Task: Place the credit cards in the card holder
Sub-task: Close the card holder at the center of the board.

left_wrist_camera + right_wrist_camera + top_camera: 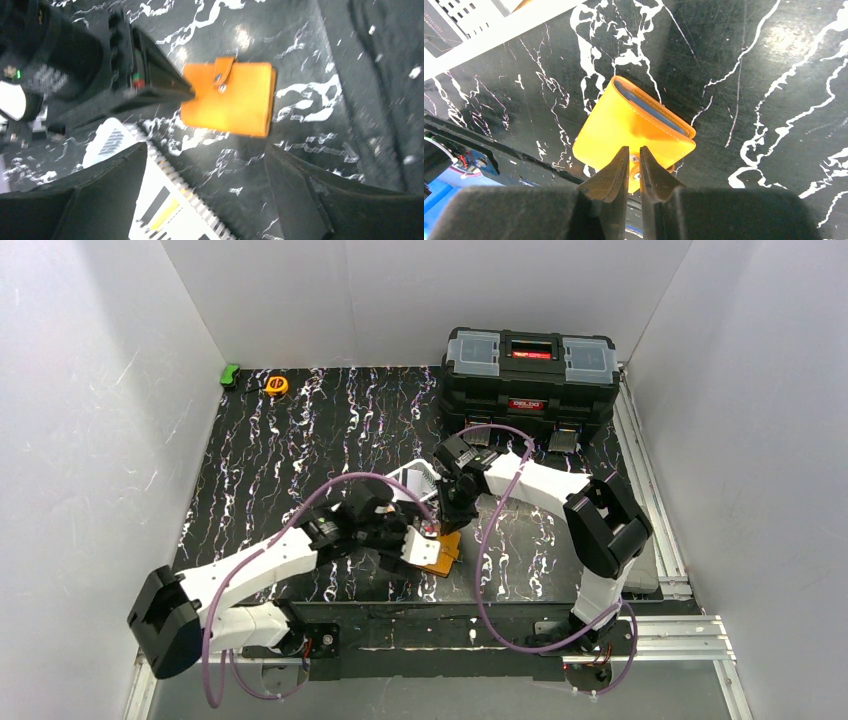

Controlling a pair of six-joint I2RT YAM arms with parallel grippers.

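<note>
The orange card holder (443,554) lies folded shut near the table's front edge, its snap tab (223,74) wrapped over one side. Grey-blue pockets (651,109) show along its open edge. My right gripper (634,159) points down at the tab, jaws a narrow slit apart, the snap studs visible between them. In the left wrist view its black fingers (162,85) reach the holder (237,102) from the left. My left gripper (206,147) hangs just short of the holder, jaws wide open and empty. The credit cards are hidden.
A white slotted basket (418,478) stands just behind the holder and shows under my left finger (165,210). A black toolbox (530,370) fills the back right. An orange tape measure (276,385) and a green object (231,374) lie at the back left.
</note>
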